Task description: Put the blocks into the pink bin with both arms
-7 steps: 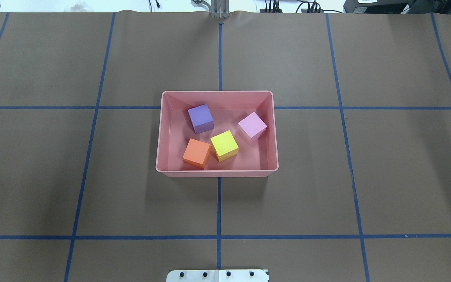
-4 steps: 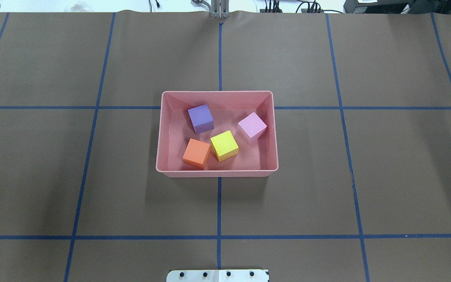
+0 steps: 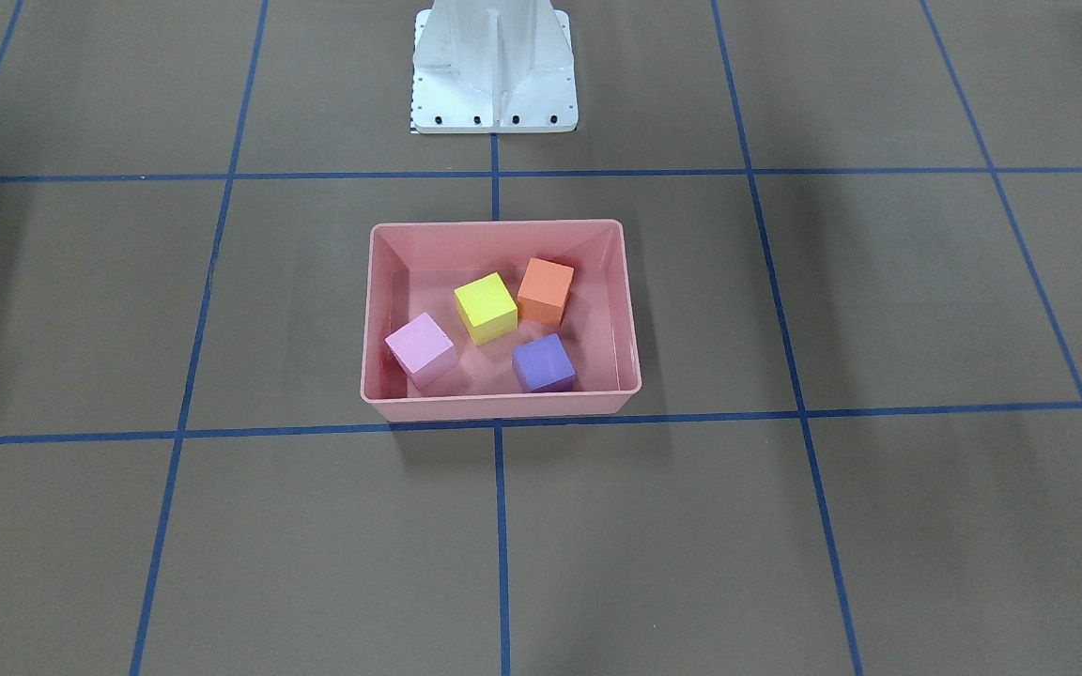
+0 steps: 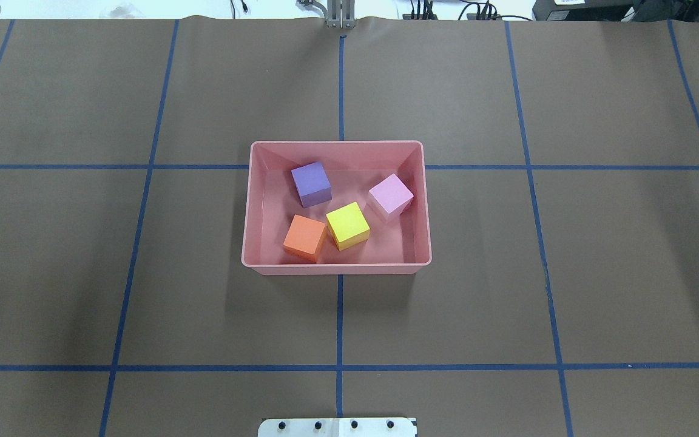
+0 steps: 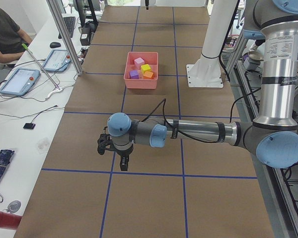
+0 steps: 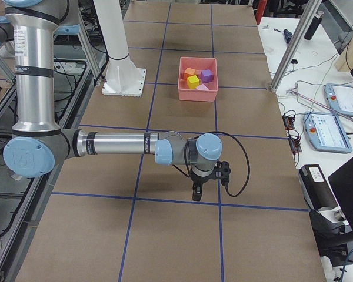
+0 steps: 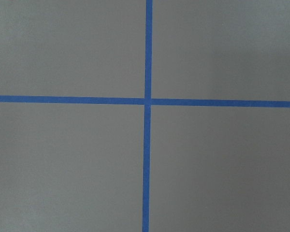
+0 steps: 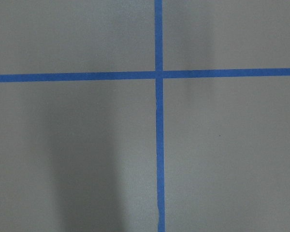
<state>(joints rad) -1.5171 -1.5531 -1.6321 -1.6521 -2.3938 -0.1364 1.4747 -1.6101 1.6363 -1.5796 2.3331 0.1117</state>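
L pincer, R pincer: state can't tell; pink bin w/ blocks well apart.

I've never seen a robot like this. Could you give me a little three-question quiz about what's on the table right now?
1. True or false: all four blocks lie inside the pink bin.
2. Which colour of block sits nearest the robot's white base? A purple, B orange, C light pink.
3. Short answer: is either gripper above the bin?
Key: 1 true. 2 B, the orange block. 3 No: the left gripper and the right gripper hang over blue tape lines far from it.
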